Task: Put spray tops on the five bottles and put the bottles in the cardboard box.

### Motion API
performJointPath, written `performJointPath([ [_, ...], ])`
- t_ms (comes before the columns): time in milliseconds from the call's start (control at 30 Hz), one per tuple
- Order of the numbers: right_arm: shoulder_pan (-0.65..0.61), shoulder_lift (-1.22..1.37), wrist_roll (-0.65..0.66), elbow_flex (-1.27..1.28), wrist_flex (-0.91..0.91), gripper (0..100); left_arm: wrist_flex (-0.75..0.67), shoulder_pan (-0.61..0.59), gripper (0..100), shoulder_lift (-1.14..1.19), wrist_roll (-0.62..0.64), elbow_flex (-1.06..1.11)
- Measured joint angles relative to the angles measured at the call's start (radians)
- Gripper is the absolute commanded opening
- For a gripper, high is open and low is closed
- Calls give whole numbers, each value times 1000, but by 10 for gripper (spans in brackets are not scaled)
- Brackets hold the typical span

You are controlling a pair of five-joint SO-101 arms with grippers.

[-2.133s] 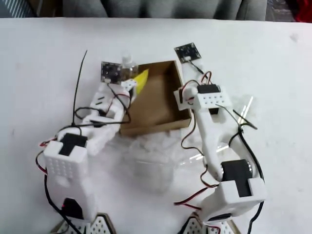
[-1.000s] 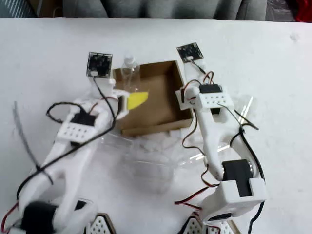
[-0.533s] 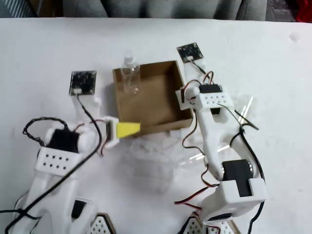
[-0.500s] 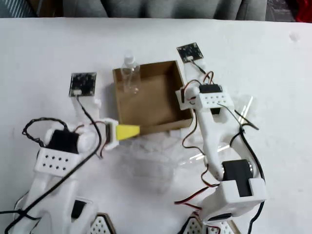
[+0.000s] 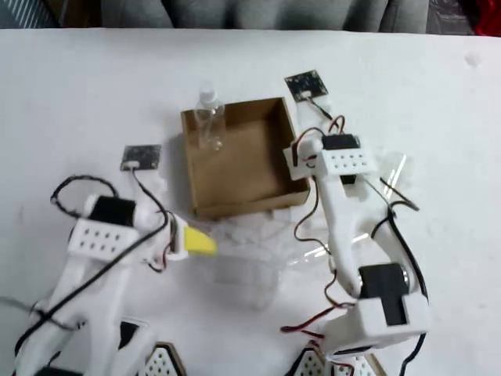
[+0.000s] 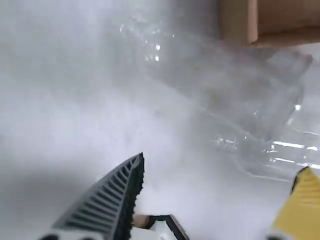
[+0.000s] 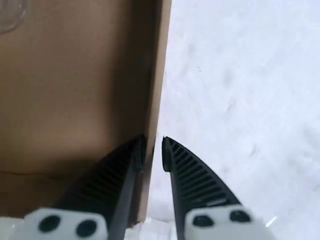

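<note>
Two arms are seen at the bench (image 5: 70, 86), one per side.

Left gripper (image 5: 188, 241): held low over the bench near its near left corner, just off the box's near left corner. The jaws are spread wide, one black finger (image 6: 117, 192) and one yellow finger (image 6: 300, 205), with nothing between them.

Clear bottles (image 6: 235, 100): lying on the bench (image 6: 60, 90) just in front of the left gripper (image 6: 222, 165), along the box's near wall. At least two outlines can be made out; the exact count cannot be told, as the clear plastic merges with the white surface. In the high view they appear as a faint patch (image 5: 250, 270).

Cardboard box (image 5: 250, 168): one, open-topped, at mid-bench between the arms.

Bottle (image 5: 210, 129): one counted inside the box, at its far left corner, with its whitish top end reaching past the far wall. Whether a spray top is fitted cannot be told.

Right gripper (image 5: 296, 153): at the box's right wall. In the right wrist view the gripper (image 7: 154, 142) is pressed onto that wall (image 7: 157, 75), one black finger inside, one outside.

Dark boards: two noted, one per arm (image 5: 142, 157) (image 5: 303, 84).
</note>
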Motion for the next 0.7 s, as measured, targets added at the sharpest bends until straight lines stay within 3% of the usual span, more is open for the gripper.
performJointPath([
  [267,-14,-117,0,-114,226,29,12,0,413,104,0,-3],
  [700,-54,-358,60,-221,769,17,23,-2,411,104,0,-17],
])
